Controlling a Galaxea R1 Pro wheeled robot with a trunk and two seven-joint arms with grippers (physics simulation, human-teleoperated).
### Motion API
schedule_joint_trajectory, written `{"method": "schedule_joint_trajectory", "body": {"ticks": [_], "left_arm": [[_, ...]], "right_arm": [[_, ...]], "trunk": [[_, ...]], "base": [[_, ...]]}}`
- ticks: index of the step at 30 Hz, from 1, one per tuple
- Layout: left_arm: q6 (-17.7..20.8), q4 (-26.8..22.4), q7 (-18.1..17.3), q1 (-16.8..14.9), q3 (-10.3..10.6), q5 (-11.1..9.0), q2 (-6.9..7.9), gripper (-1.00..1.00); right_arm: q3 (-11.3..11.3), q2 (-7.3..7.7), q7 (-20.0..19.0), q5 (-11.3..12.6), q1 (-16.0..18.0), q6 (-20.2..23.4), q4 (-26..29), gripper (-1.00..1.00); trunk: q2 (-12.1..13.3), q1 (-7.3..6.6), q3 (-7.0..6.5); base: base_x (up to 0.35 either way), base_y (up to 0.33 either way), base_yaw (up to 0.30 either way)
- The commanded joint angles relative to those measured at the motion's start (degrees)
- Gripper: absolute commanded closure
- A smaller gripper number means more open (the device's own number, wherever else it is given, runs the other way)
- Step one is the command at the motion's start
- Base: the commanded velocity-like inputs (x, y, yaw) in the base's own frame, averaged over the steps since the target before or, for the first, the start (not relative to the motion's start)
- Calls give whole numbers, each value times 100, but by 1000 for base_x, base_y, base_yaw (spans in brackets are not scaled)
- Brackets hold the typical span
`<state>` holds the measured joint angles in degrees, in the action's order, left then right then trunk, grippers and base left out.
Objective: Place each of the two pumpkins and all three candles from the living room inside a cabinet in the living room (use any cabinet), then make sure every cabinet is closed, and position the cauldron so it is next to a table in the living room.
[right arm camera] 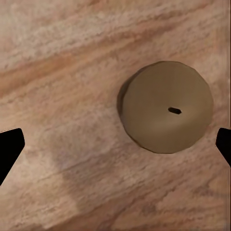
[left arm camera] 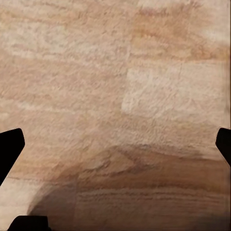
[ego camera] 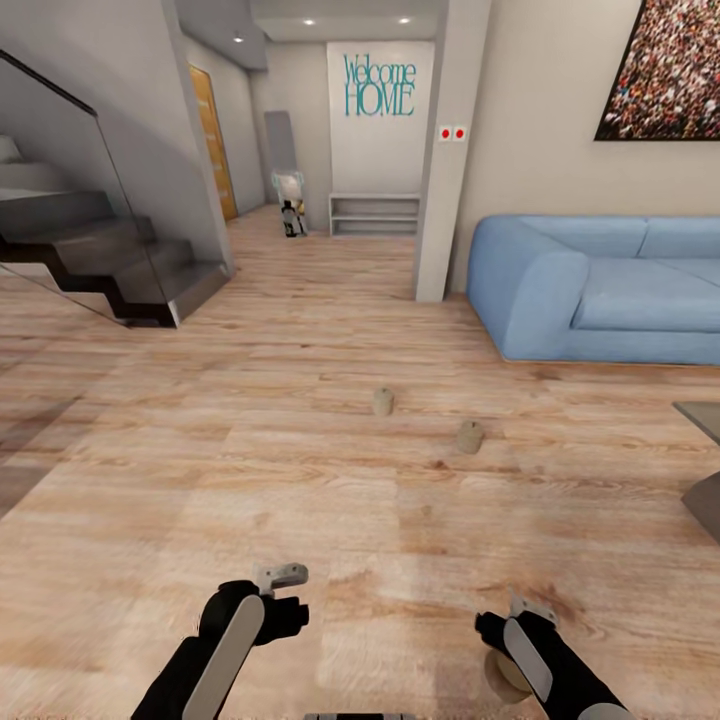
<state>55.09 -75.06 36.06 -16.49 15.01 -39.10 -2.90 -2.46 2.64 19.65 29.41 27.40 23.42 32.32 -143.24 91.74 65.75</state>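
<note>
Nearest, both arms are hanging low over the wooden floor [ego camera: 300, 470]. The left gripper [ego camera: 268, 598] is pointing down at bare planks, and in the left wrist view its jaws are standing wide apart, released, with just its two dark fingertips [left arm camera: 10, 149] showing at the edges and nothing between them. The right gripper [ego camera: 520, 640] is hovering over one candle [right arm camera: 166, 107] — a squat tan-brown cylinder sitting upright on the floor, seen from above with a small dark wick slot in its top. Its jaws are likewise spread open, holding nothing, and the candle is lying off to one side of the gap rather than centred in it; in the head view that candle is peeking out from under the right wrist.

Farther out on the open floor, two more candles are standing upright and apart from each other: one nearer [ego camera: 469, 437] and one a little beyond it [ego camera: 383, 401]. Off to the right, the corner of a grey desk [ego camera: 702, 420] is showing. Beyond the candles a blue sofa [ego camera: 600, 290] is sitting against the wall, with a pillar [ego camera: 440, 200] beside it, dark stairs [ego camera: 110, 260] on the left — and a "Welcome HOME" sign [ego camera: 379, 85] on the far wall.
</note>
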Motion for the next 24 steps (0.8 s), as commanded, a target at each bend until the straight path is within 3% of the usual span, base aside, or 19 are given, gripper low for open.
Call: {"method": "schedule_joint_trajectory", "body": {"ticks": [1,8,24], "left_arm": [[11,-6,60,-3,5,-53,-34,-100],[11,-9,56,-3,16,-50,-227,-100],[2,-17,50,-3,12,-53,-246,-100]], "right_arm": [[-26,6,81,47,1,20,12,-100],[-25,56,148,47,2,14,12,-100],[6,216,129,56,-4,-26,4,-100]], "trunk": [[-4,1,28],[-13,19,183],[-35,60,538]], "base": [[0,0,0],[0,0,0],[0,0,0]]}}
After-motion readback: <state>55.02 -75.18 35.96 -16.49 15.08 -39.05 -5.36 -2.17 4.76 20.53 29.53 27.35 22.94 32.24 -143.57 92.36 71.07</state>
